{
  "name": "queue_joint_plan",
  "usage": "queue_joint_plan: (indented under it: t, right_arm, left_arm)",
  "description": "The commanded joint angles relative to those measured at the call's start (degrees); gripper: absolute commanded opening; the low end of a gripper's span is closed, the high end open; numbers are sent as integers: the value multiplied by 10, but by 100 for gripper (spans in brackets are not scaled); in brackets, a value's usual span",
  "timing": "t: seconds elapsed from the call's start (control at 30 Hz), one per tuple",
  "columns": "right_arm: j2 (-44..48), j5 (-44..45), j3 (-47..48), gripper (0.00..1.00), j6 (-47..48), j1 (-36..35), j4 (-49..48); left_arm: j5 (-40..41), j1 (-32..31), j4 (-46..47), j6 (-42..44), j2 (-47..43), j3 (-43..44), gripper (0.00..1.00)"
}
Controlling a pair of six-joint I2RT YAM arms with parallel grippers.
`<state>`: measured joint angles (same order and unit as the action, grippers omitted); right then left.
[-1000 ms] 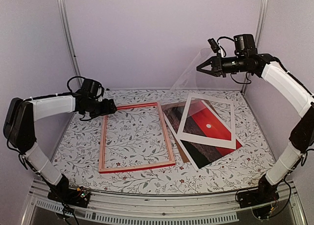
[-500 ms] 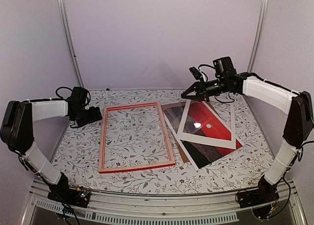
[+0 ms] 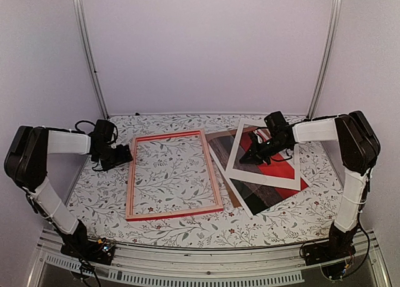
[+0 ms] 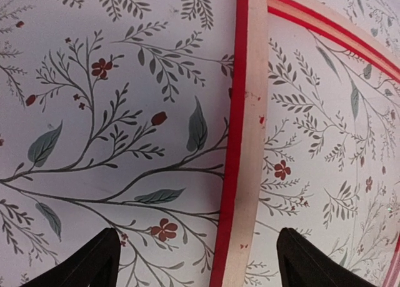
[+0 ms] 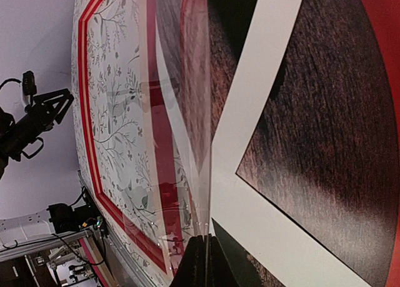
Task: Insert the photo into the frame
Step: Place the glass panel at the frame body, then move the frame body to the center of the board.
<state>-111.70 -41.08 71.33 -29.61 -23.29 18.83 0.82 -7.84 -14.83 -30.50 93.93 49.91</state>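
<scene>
The frame (image 3: pixel 129 181) lies flat on the floral table, pale back up with red edges. My left gripper (image 3: pixel 125 154) hovers open at its far left corner. In the left wrist view a frame rail (image 4: pixel 244 143) runs between the black fingers (image 4: pixel 94 265), untouched. The photo (image 3: pixel 278 168), red and dark brown, lies to the right under a white mat (image 3: pixel 262 177). My right gripper (image 3: pixel 250 154) is low over the mat's left side, shut on the edge of a clear sheet (image 5: pixel 181 112) that stands edge-on above the mat (image 5: pixel 250 130). The sheet hardly shows from above.
A brown board (image 3: pixel 219 151) sticks out from under the photo's left side, close to the frame's right rail. Grey walls and metal posts close in the table at the back and sides. The left arm (image 5: pixel 37 118) shows beyond the frame in the right wrist view.
My right arm has come down from high at the back with the clear sheet, to just over the mat. The left gripper drew back left off the frame's far corner, still open.
</scene>
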Motion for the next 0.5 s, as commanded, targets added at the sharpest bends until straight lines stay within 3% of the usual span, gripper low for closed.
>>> queue_joint_plan:
  t: [0.0,0.3,0.47]
  right_arm:
    - [-7,91,3,4,24,0,16]
    - [27,109,-26,0,7,1,-5]
    - [43,102,-35,0,4,0,-5]
  left_arm:
    - [-26,4,34,-4,11,-13,88]
    - [-82,-12,75,-3,36,-17,79]
    - [-77,-27,66,8,52,-6,63]
